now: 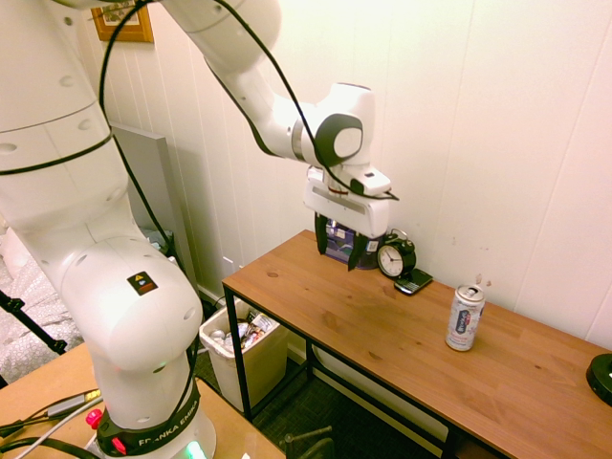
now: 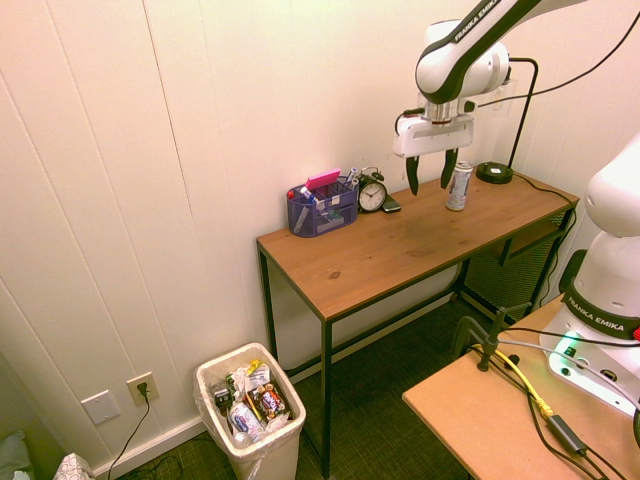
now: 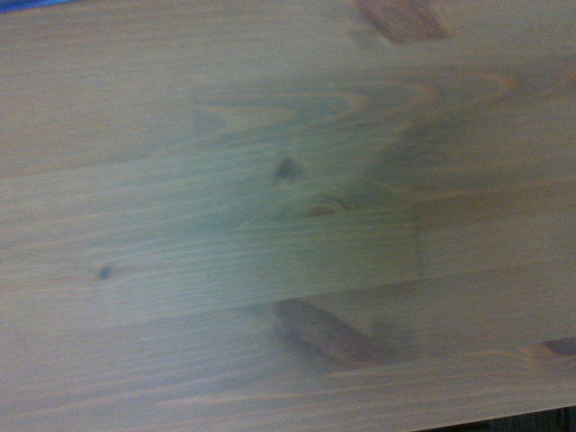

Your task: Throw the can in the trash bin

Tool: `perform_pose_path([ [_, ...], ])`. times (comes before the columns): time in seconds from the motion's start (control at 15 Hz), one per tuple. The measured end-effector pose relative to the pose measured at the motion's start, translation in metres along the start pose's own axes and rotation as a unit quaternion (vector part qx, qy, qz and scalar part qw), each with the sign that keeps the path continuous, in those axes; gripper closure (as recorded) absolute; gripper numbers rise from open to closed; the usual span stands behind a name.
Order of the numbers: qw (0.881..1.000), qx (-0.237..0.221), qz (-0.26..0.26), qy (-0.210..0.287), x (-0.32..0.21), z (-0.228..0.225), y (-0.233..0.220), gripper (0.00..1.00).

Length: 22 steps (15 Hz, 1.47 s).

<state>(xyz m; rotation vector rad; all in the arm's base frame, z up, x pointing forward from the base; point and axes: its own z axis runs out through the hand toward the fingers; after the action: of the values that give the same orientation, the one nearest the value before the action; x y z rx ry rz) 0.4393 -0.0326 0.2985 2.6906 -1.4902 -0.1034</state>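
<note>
Gripper wide open, nothing in it, pointing down over surface. Can stands upright on surface, off to gripper's lamp side, away from pen box. Gripper likely needs to go sideways that way, then down around can.

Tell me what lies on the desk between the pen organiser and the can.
The alarm clock and, beside it, a flat dark device; both exterior views show them between organiser and can.
</note>
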Motion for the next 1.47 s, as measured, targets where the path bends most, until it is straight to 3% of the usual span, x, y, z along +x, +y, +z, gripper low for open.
perform_pose_path([
  [0.27, 0.994, -0.024, 0.107, -0.011, 0.061, 0.064, -0.004, 0.0],
  [0.47, 0.978, -0.027, 0.206, -0.011, 0.117, 0.097, 0.013, 0.0],
  [0.67, 0.959, 0.001, 0.284, -0.018, 0.165, 0.099, 0.037, 0.0],
  [1.07, 0.932, 0.039, 0.359, 0.036, 0.224, 0.092, 0.062, 0.0],
  [1.33, 0.928, 0.056, 0.363, 0.062, 0.236, 0.073, 0.044, 0.0],
  [1.4, 0.929, 0.056, 0.361, 0.066, 0.236, 0.069, 0.039, 1.0],
  [1.47, 0.929, 0.054, 0.36, 0.069, 0.236, 0.067, 0.037, 1.0],
])
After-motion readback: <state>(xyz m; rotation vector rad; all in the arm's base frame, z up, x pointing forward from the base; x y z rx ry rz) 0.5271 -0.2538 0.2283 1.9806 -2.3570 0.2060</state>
